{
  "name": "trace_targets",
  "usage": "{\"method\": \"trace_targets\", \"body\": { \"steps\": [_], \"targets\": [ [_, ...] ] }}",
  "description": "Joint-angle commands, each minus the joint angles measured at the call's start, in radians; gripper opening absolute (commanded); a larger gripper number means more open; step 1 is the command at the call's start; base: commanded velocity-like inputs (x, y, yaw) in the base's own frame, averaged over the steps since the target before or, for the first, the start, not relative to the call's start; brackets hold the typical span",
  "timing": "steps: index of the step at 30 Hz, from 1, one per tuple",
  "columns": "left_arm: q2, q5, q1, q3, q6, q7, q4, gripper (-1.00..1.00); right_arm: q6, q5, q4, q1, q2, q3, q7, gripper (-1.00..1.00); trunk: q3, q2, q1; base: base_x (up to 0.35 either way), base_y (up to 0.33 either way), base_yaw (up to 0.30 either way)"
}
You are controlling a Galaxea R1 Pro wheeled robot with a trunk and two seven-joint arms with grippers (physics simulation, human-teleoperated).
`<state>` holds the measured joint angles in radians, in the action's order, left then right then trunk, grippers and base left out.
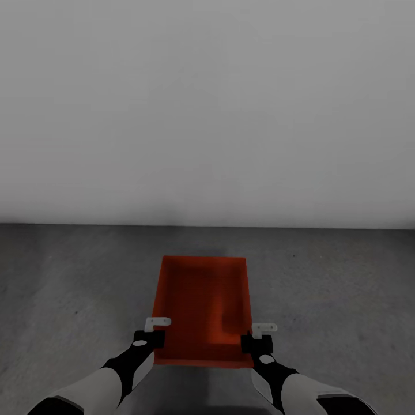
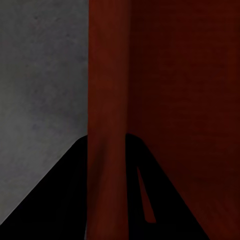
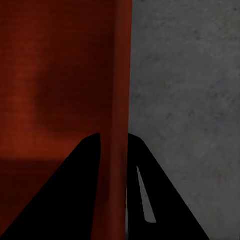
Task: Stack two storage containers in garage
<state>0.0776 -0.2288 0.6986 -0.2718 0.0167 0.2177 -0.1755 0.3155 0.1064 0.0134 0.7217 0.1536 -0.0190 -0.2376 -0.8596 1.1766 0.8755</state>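
Storage container (image 1: 203, 308) held between both grippers over garage floor (image 1: 69, 276); left gripper (image 1: 151, 333) and right gripper (image 1: 258, 336) each pinch a side wall; lower level, release together

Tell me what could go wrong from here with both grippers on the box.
1. Each gripper, left and right, pinches only a thin side wall of the container near its near end. The far end overhangs, so it could tip or slip.
2. Uneven arm motion might twist the container between the grips.
3. The wall stands close ahead; driving forward could bump the container into it.
4. Releasing above the floor could drop it askew.
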Motion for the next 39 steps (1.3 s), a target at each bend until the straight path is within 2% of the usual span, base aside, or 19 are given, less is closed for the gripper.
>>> {"method": "trace_targets", "body": {
  "steps": [1, 7, 29, 39],
  "targets": [
    [0.007, -0.089, 0.001, 0.033, 0.000, 0.009, 0.004, -1.00, 0.012, 0.001, -0.003, 0.001, 0.000, -0.023, -0.009, -1.00, -0.004, 0.008, 0.004, 0.000, 0.000, 0.000],
    [0.007, -0.089, 0.001, 0.033, 0.000, 0.009, 0.004, -1.00, 0.011, 0.001, -0.003, 0.001, 0.000, -0.023, -0.009, -1.00, -0.022, 0.050, 0.027, 0.000, 0.000, 0.000],
    [0.007, -0.088, 0.001, 0.032, 0.000, 0.010, 0.005, -1.00, 0.013, 0.002, -0.003, 0.001, 0.001, -0.022, -0.009, -1.00, -0.022, 0.050, 0.027, -0.002, 0.000, 0.000],
    [0.007, -0.090, 0.001, 0.032, 0.000, 0.011, 0.005, -1.00, 0.013, 0.001, -0.003, 0.001, 0.001, -0.022, -0.009, -1.00, -0.022, 0.050, 0.027, -0.122, 0.000, 0.000]
  ]
}}
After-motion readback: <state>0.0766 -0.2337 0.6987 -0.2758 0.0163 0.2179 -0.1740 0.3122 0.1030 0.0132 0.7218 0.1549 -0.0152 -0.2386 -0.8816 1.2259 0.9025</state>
